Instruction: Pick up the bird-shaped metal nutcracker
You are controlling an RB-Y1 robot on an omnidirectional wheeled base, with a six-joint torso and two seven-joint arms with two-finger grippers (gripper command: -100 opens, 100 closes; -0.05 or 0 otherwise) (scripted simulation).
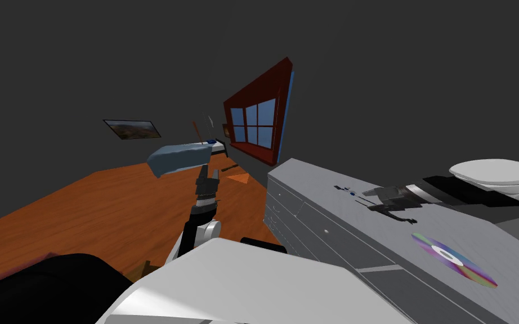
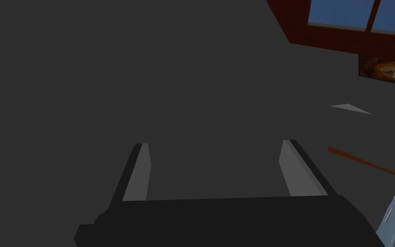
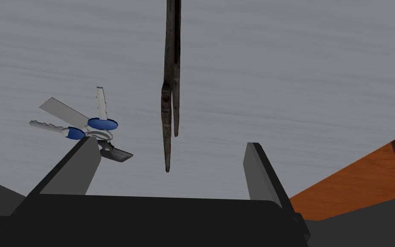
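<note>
The nutcracker [image 3: 169, 107] is a long, thin, dark metal piece lying on the grey dresser top [image 3: 299, 77]. Its near tip reaches in between the fingers of my right gripper [image 3: 169, 142], which stands open just above the surface and touches nothing. From the head view, the right gripper [image 1: 372, 194] hovers over the dresser [image 1: 320, 197] with the dark nutcracker [image 1: 394, 212] under it. My left gripper [image 2: 214, 142] is open and empty, held up in front of me [image 1: 210, 175] over the floor.
A bunch of keys with blue heads [image 3: 87, 124] lies beside my right gripper's finger [image 3: 79, 167], also seen as keys [image 1: 345, 190]. A shiny disc [image 1: 454, 260] rests nearer on the dresser. The wooden floor [image 1: 112, 208], a bed [image 1: 179, 156] and a window [image 1: 255, 124] lie beyond.
</note>
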